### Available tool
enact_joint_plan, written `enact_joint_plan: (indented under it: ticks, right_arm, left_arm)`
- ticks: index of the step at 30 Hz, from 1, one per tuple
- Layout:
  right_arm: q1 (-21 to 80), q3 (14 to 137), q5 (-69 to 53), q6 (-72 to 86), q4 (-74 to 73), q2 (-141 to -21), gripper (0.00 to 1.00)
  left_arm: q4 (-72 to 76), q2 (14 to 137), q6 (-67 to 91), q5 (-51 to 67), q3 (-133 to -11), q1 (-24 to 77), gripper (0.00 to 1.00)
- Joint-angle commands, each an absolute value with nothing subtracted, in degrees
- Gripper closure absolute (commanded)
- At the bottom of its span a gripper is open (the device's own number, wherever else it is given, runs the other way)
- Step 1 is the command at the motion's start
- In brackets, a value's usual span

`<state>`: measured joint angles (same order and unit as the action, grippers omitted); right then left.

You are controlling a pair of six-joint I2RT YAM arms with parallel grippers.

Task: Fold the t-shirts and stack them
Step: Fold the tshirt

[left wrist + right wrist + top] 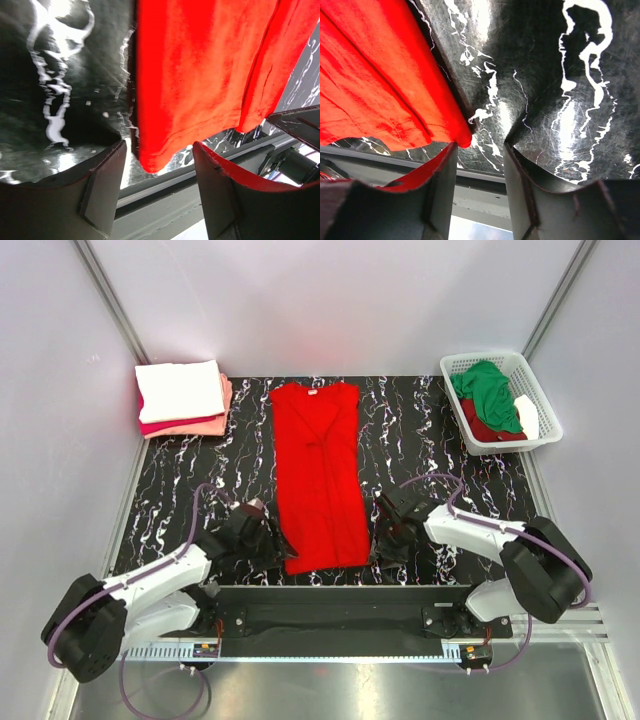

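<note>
**Top view.** We find the red t-shirt (320, 475) laid lengthwise mid-table (425, 430). Its sides are folded in to make a long strip, collar far, hem near. The folded stack (182, 398) sits far left, white on top. The basket (510, 447) far right holds the unfolded shirts (490, 390). The left gripper (258, 532) is at the hem's near-left corner and the right gripper (392, 522) at its near-right corner.

**Left wrist view.** The left gripper (159, 152) has its jaws parted. The red t-shirt (200, 75) shows its hem corner in the gap between them, unpinched. Nothing is held.

**Right wrist view.** The right gripper (480, 150) also has its jaws parted, with the hem corner just inside the gap. The corner of the red t-shirt (380, 85) lies just beside the left finger. Nothing is held.

**Judgement.** We take the step in hand to be the crosswise fold. Next, both grippers pinch their corners, lift evenly, and carry the hem far toward the collar.
</note>
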<state>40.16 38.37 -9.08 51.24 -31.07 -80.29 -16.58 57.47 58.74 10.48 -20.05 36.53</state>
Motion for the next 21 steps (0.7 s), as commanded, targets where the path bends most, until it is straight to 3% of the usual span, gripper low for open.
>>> enact_joint_plan:
  ticks: [1,12,16,17,19,20,21]
  right_arm:
    - [41.13,40.43,-7.74,50.01,-30.59,-80.77,0.53]
    - [42.19,42.45,-5.80,48.60,-31.11,-82.35,0.68]
    - [42.36,42.54,-5.63,47.90,-30.68,-82.36,0.74]
    - [42.36,42.54,-5.63,47.90,-30.85,-82.44,0.78]
    - [42.36,42.54,-5.71,47.73,-30.85,-82.53,0.83]
    - [42.36,42.54,-5.71,47.72,-30.68,-82.36,0.88]
    - [42.45,42.45,-5.71,47.72,-30.59,-82.09,0.92]
  left_arm:
    - [-12.66,59.41,61.78,8.44,-18.55,38.84,0.39]
    - [-11.34,62.14,63.72,7.38,-18.28,42.62,0.51]
    - [-11.60,61.79,63.98,7.03,-18.19,43.15,0.64]
    - [-11.69,61.70,64.16,6.94,-18.19,43.24,0.74]
    - [-11.86,61.79,64.25,6.94,-18.37,43.33,0.82]
    - [-12.04,61.96,64.34,6.86,-18.46,43.33,0.92]
    - [-12.13,61.88,64.42,6.94,-18.63,43.42,0.96]
